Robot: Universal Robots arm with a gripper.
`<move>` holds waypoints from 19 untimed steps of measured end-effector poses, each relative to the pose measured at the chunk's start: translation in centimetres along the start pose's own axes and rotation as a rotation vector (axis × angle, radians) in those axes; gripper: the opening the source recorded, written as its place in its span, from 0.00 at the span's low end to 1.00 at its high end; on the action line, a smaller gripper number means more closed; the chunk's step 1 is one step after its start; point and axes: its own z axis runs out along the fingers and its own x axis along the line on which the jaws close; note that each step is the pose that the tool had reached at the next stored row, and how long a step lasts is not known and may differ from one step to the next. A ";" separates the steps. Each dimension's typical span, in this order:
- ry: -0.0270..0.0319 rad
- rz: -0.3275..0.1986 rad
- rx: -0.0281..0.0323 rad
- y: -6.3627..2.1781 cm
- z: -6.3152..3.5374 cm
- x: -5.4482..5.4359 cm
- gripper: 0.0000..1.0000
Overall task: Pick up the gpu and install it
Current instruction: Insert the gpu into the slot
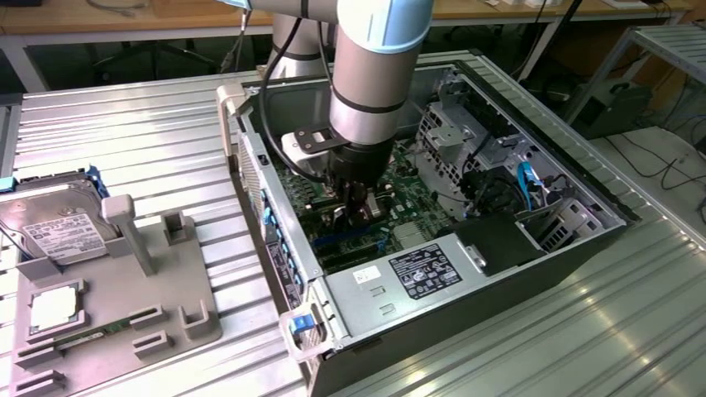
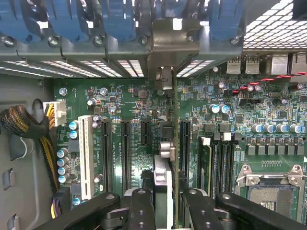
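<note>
**Inside the open computer case (image 1: pixel 563 147), gpu (image 2: pixel 165 158) gripped above the motherboard (image 2: pixel 124 110)**

We judge misalignment the main risk: a card tilted or offset from the expansion slots (image 2: pixel 125 153) could jam or scrape nearby parts. Our pincer (image 1: pixel 355 217) is partly closed on the gpu, which stands edge-on between its fingers.

Arm (image 1: pixel 369 74) is a chunky silver-grey tube, top centre of the exterior view, with a light blue cap and a thin black band. Below that there's a black wrist with a black-and-white bracket (image 1: pixel 307 141) and a looping black cable (image 1: pixel 296 163). Gripper (image 2: pixel 163 203) is matte black links with round pivot screws (image 2: pixel 142 192).
</note>
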 end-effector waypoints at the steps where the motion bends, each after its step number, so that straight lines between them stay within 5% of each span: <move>1: 0.0000 0.000 0.0000 0.00 0.00 0.0 0.29; 19: 0.0002 0.000 -0.0002 -0.09 -0.22 0.1 0.29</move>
